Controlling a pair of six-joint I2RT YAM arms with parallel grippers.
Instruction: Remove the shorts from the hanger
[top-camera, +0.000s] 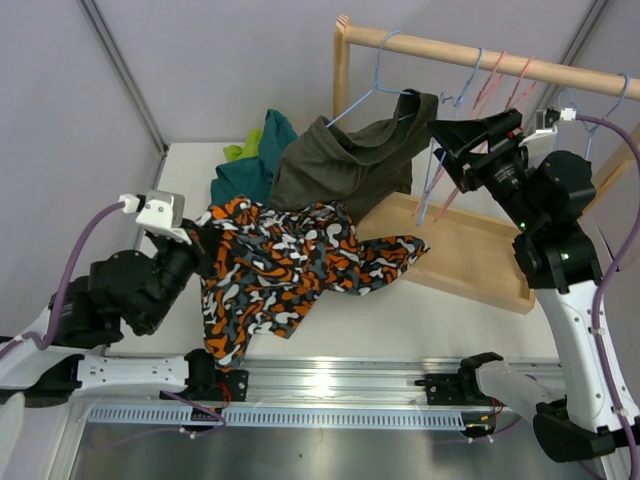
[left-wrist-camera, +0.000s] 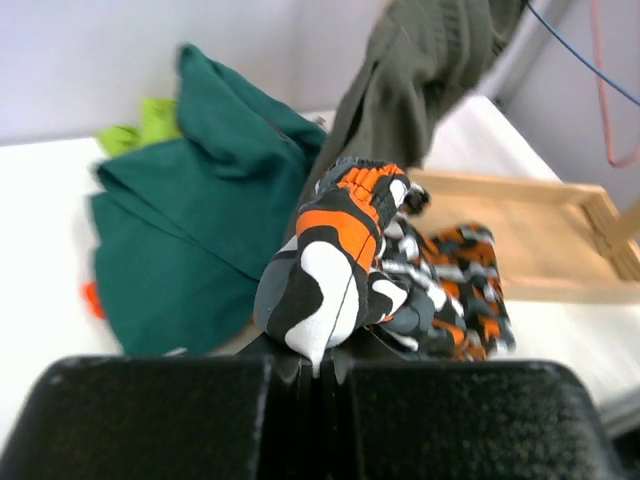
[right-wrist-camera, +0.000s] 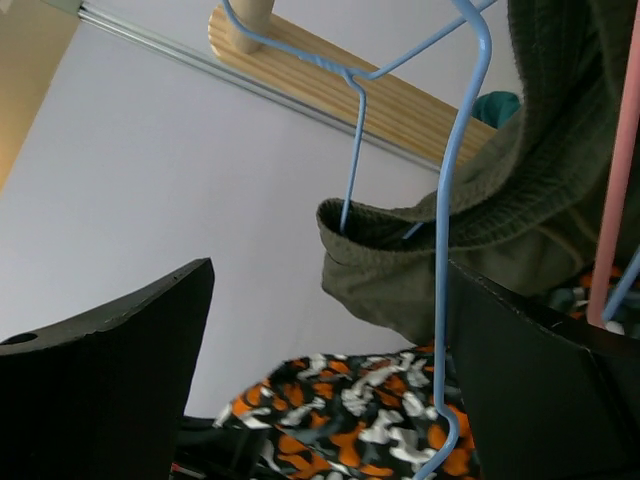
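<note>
Plainly, the left gripper (left-wrist-camera: 322, 365) clamps the camouflage shorts (left-wrist-camera: 335, 250) by their left edge.

The olive-grey shorts (top-camera: 350, 160) hang limp and bunched from a blue hanger (top-camera: 360, 95) at upper centre. Below them, the camouflage shorts (top-camera: 290, 265), orange, black and white, sprawl crumpled over the counter (top-camera: 480, 320) at centre left, one edge pinched in the left end effector (top-camera: 195, 245). The dark teal shorts (top-camera: 245, 175) lie heaped at upper left. The lime green shorts (top-camera: 237, 152) peek out behind that heap. A sliver of the orange-red shorts (left-wrist-camera: 92, 298) shows at its edge.
</note>
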